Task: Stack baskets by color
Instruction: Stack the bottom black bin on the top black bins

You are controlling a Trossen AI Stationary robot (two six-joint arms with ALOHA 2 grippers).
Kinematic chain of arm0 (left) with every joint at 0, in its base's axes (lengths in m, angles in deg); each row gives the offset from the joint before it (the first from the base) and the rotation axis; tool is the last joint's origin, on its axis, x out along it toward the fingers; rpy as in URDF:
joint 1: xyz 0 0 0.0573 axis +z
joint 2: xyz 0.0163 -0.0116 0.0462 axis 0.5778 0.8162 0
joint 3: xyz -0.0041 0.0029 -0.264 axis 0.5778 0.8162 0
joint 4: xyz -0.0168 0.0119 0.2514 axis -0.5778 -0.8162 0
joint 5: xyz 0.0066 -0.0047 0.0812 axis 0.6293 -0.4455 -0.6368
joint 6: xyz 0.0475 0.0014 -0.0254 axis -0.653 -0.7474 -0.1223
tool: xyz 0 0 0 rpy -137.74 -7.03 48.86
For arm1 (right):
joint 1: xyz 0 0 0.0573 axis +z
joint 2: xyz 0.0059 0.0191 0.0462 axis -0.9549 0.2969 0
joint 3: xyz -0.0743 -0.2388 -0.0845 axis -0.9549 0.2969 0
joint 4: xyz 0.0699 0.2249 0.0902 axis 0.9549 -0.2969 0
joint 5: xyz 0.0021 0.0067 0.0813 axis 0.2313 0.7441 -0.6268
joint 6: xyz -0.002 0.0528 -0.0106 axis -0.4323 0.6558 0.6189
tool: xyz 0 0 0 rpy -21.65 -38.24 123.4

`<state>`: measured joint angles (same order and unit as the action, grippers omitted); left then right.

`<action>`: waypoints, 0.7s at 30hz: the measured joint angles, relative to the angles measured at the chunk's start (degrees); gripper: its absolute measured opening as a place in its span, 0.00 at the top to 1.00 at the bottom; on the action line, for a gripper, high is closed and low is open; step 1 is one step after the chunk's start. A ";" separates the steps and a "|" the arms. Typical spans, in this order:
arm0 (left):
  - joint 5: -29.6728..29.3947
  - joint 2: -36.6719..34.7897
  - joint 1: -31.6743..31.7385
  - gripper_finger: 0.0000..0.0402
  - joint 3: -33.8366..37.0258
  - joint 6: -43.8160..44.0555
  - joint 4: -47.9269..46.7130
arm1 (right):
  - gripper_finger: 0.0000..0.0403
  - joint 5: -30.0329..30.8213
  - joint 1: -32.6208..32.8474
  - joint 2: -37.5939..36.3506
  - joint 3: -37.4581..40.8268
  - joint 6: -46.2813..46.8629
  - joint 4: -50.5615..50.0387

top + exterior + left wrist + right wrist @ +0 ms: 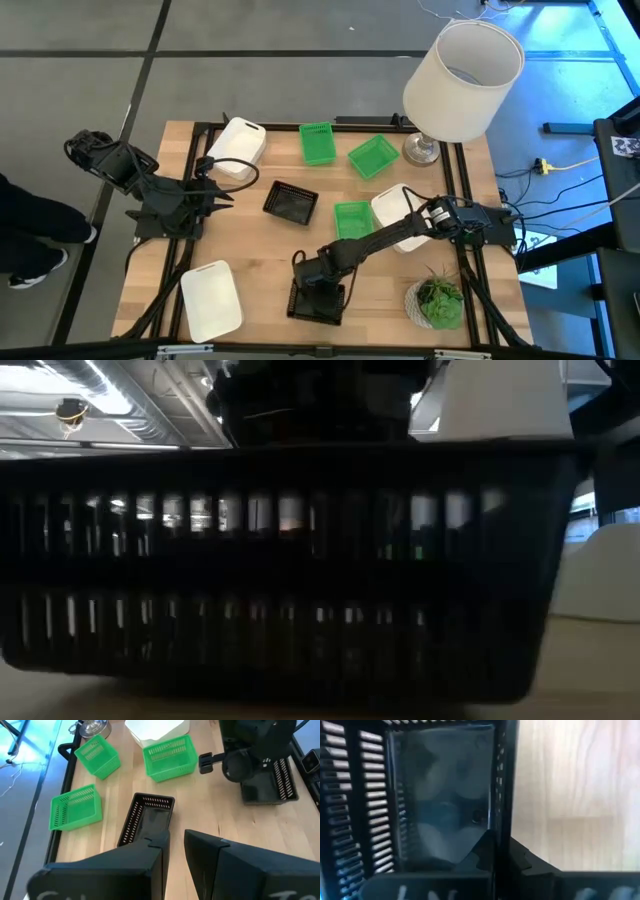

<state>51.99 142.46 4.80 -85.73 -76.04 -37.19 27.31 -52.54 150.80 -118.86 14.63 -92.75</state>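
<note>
A black mesh basket [318, 300] [290, 570] stands on its bottom near the table's near edge, and my right gripper [319, 276] [502, 847] is shut on its wall. A second black basket [291, 202] [147, 817] sits at the table's middle. Three green baskets [318, 143] [373, 157] [352, 218] lie toward the far right. White baskets rest at the far left [237, 148], near left [212, 298] and right [400, 215]. My left gripper [222, 190] [175, 847] hovers open at the left, short of the middle black basket. My right gripper pinches the black basket's upright wall [501, 795] on its far side, one finger inside the basket [487, 847] and one outside [530, 865]. The fingers come steeply from above. The basket's bottom rests flat on the table.
A lamp with a big white shade [463, 80] stands at the far right corner, and a small potted plant [438, 300] at the near right. Bare wood lies between the two black baskets and along the middle of the near edge.
</note>
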 joint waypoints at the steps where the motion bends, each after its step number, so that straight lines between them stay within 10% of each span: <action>1: 0.00 0.00 0.00 0.87 0.00 -0.01 0.00 | 0.98 -0.62 -0.45 0.00 -0.59 0.68 -0.65; 21: -0.21 -0.02 0.00 0.87 0.00 -1.26 0.03 | 1.00 3.83 -19.08 -0.11 -26.45 -6.31 -14.82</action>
<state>51.77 142.44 4.80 -85.73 -77.30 -37.16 31.14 -71.62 150.69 -145.31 8.32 -107.56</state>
